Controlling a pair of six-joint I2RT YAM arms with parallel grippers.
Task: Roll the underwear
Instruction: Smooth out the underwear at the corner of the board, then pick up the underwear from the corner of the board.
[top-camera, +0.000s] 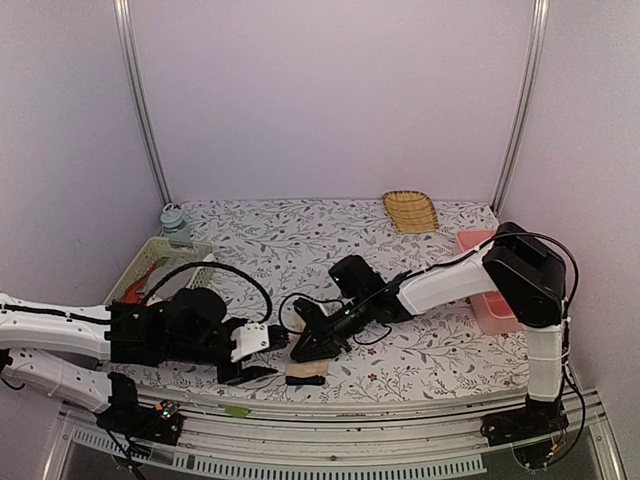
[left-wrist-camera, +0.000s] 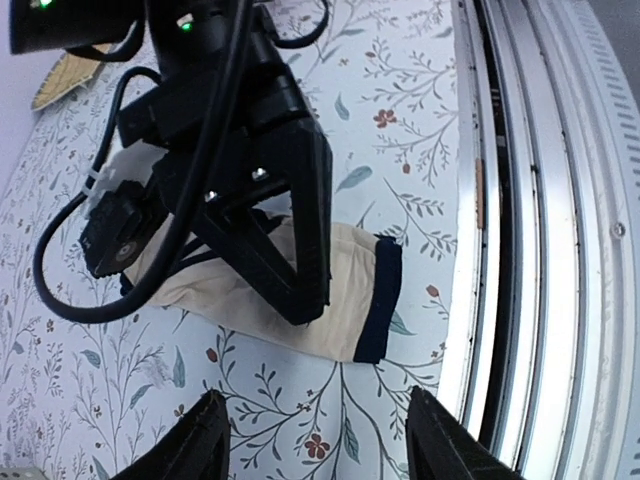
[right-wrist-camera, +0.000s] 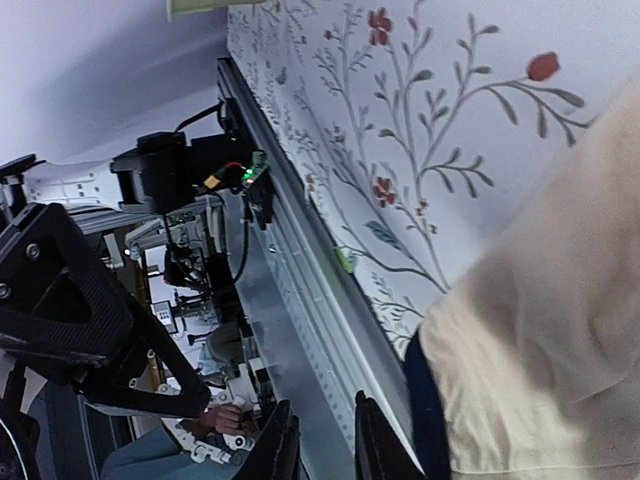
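The underwear (top-camera: 305, 371) is a beige pair with black edging, lying flat near the table's front edge; it also shows in the left wrist view (left-wrist-camera: 352, 290) and the right wrist view (right-wrist-camera: 540, 350). My right gripper (top-camera: 306, 350) comes down on it from the right, and its fingertips (left-wrist-camera: 308, 300) are closing just above the beige cloth. In its own view the right gripper (right-wrist-camera: 325, 445) has only a narrow slit between its jaws, with no cloth in it. My left gripper (top-camera: 262, 362) sits just left of the underwear, open (left-wrist-camera: 325, 445), over bare tablecloth.
A green basket (top-camera: 150, 262) holding red cloth stands at the left, with a pale jar (top-camera: 173, 218) behind it. A wicker tray (top-camera: 410, 212) lies at the back and a pink bin (top-camera: 488, 298) at the right. The metal front rail (left-wrist-camera: 520, 240) runs close to the underwear.
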